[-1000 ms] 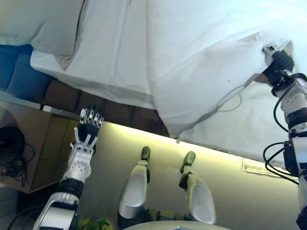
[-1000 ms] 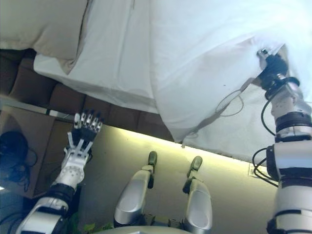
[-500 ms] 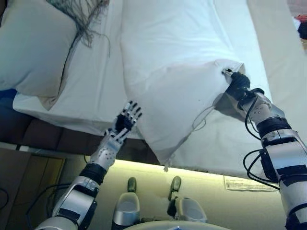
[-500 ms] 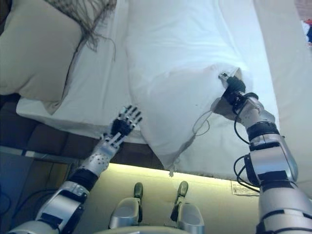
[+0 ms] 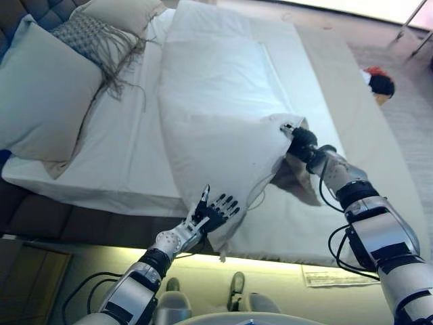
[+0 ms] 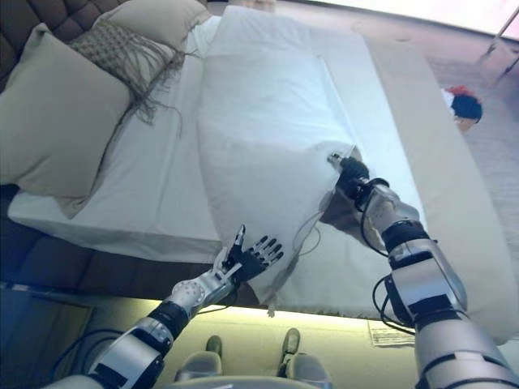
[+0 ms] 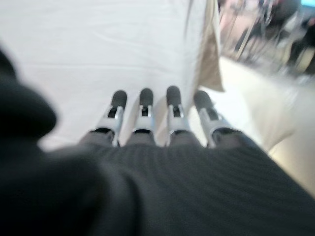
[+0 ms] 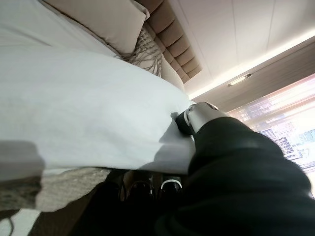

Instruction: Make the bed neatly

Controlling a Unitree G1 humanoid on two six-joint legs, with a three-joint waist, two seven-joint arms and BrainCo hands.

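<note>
**Bed half made, one hand on the duvet**

Left eye view: the white duvet (image 5: 223, 115) runs as a long folded strip down the middle of the bed (image 5: 122, 162), from the top of the frame to the lower centre, where its corner hangs over the near edge of the mattress. The right hand (image 5: 301, 142) sits right of centre, pinching a raised edge of the duvet so the cloth tents up there. The left hand (image 5: 213, 211) is at the lower centre with fingers spread straight, right at the duvet's hanging corner; can't tell if it actually touches. A big beige pillow (image 5: 47, 101) fills the upper left, with a fringed grey cushion (image 5: 91, 40) just above it and another pillow (image 5: 122, 12) at the top. A red and black thing (image 5: 379, 81) lies on the floor at the upper right.

Right eye view: same scene, nothing extra.

Left wrist view: the fingers (image 7: 142, 113) point out straight in a row over white cloth, holding nothing.

Right wrist view: the thumb (image 8: 197, 115) presses on top of a duvet fold, with the other fingers (image 8: 170, 187) curled beneath it. The headboard (image 8: 174, 37) shows at the top.
</note>
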